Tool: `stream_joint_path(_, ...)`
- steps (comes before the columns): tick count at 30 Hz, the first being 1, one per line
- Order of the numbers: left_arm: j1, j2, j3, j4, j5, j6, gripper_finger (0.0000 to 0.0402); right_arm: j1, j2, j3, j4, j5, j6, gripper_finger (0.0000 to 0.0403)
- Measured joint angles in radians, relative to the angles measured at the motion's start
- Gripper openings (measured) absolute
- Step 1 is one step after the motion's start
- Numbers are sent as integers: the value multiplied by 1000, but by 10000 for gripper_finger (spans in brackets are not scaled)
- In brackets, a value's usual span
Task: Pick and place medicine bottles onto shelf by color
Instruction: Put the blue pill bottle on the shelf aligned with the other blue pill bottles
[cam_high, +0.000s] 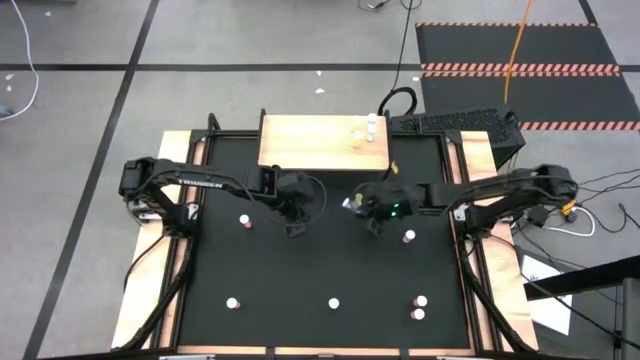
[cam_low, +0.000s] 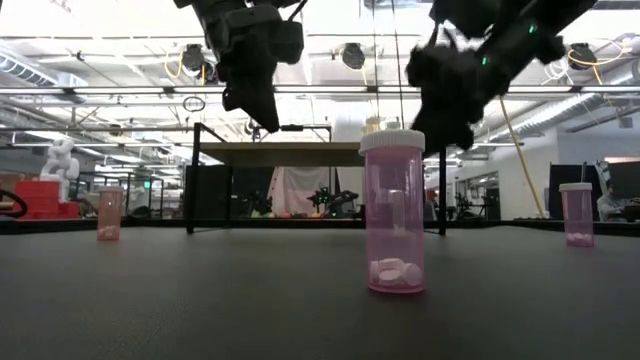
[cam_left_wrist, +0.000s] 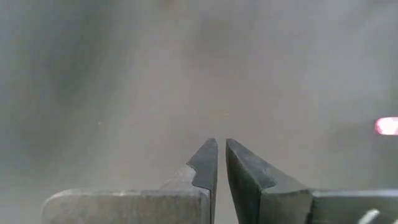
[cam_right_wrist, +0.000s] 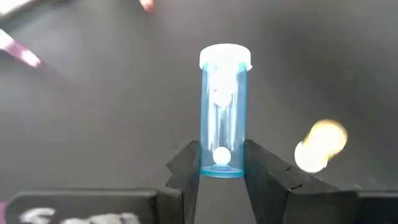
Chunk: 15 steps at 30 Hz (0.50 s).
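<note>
The right gripper (cam_right_wrist: 221, 163) is pinching a blue clear-plastic medicine bottle (cam_right_wrist: 224, 112) just before the tan wooden shelf (cam_high: 310, 140), which is carrying a few bottles. The left gripper (cam_left_wrist: 221, 163) is hanging pressed together nearby; pink bottles (cam_high: 409, 237) are waiting on the black mat (cam_high: 330, 260).

Blue bottle (cam_right_wrist: 224, 112) clear glossy plastic; shelf (cam_high: 310, 140) pale matt wood; mat (cam_high: 320, 270) black, matt.

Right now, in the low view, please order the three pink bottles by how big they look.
1. Middle pink bottle: largest by far, but it stands nearest the camera.
2. Right pink bottle: second largest.
3. Left pink bottle: smallest.
</note>
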Motion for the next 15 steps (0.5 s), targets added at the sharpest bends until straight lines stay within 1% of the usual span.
stream_joint_path(5, 0, -44, -1, 110, 0, 11, 37, 0, -159, 0, 29, 7, -20, 101)
stream_joint_path(7, 4, -62, 3, 238, -1, 34, 37, 0, -215, 0, 63, 3, -35, 101)
stream_joint_path(9, 11, -79, 0, 307, -2, 67, 37, 0, -257, 0, 131, 1, -50, 101)
stream_joint_path(11, 15, -80, 2, 456, -2, 103, 37, 0, -297, 1, 172, -3, -70, 101)
stream_joint_path(13, 23, -79, 0, 563, -1, 119, 38, -1, -316, 1, 253, -26, -93, 101)
stream_joint_path(15, 24, -73, 0, 705, 19, 145, 38, -1, -331, 0, 285, -32, -114, 101)
